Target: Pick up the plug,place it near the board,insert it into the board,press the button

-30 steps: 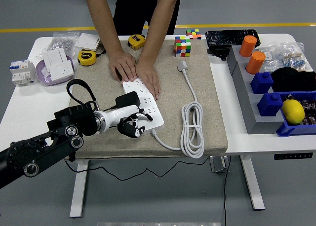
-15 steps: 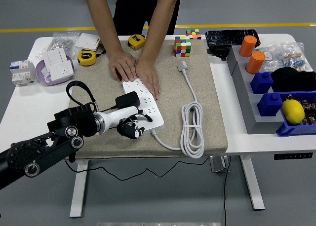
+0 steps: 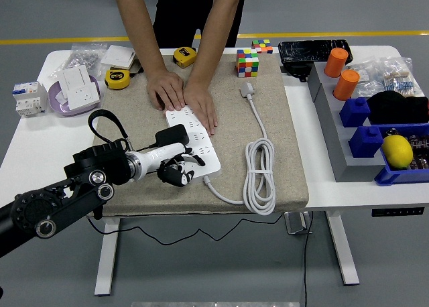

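Note:
A white power strip (image 3: 198,141) lies on the beige mat (image 3: 268,99). A person's two hands (image 3: 184,96) press down on its far end. A black plug (image 3: 175,133) stands on the strip's left side, and its black cable (image 3: 100,121) loops away to the left. My left hand (image 3: 177,172) comes in from the lower left. Its black fingers are curled at the strip's near left edge, just on the near side of the plug, and I see nothing held in them. The strip's white cable (image 3: 260,176) lies coiled to the right.
Two yellow tape measures (image 3: 118,78), a white socket on a purple dish (image 3: 79,92) and a colour cube (image 3: 248,62) stand at the back. A grey rack with orange cylinders (image 3: 346,84), blue blocks (image 3: 366,142) and a lemon (image 3: 397,151) fills the right side.
My left hand has drawn slightly left and toward the near edge. The plug, the strip and the person's hands stay where they were.

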Available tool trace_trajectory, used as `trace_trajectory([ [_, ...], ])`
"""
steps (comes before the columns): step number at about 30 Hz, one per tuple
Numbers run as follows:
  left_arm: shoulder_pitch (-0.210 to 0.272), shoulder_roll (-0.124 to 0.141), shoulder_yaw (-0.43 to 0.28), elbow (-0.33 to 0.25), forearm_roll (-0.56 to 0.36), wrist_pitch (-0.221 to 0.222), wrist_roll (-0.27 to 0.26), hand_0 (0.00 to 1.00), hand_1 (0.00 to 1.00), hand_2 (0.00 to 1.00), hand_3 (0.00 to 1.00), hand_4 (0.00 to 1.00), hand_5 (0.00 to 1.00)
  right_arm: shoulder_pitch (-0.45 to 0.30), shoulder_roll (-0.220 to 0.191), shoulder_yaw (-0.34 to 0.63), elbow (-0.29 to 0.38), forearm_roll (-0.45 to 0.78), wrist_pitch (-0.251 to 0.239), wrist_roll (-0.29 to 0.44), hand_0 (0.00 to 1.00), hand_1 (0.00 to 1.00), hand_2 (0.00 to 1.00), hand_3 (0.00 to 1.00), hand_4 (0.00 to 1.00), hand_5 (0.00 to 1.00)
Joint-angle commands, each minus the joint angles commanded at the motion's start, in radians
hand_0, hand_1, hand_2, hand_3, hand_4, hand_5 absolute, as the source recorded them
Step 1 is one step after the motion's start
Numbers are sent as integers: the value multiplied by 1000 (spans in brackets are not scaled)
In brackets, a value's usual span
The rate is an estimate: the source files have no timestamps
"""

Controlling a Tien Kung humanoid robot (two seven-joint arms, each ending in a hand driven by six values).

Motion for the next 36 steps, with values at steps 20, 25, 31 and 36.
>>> trace_trajectory([
  [20,56,-130,-340,10,24,249,-266,258,288,335,586,764,135,6,9,-6,0,9,1,2,965,675,605,586,998,700],
  [25,55,-182,-403,128,-40,278,-324,589,768,703,699,998,289,7,11,-8,0,9,1,2,965,677,605,586,998,699],
  [31,50,-185,-382,267,25,225,-294,821,899,820,802,998,289,4,10,-7,0,7,1,0,965,674,605,587,998,699],
  [36,47,-193,-352,331,111,189,-263,874,919,836,802,998,224,3,10,-11,0,9,2,2,964,676,605,587,998,699],
])
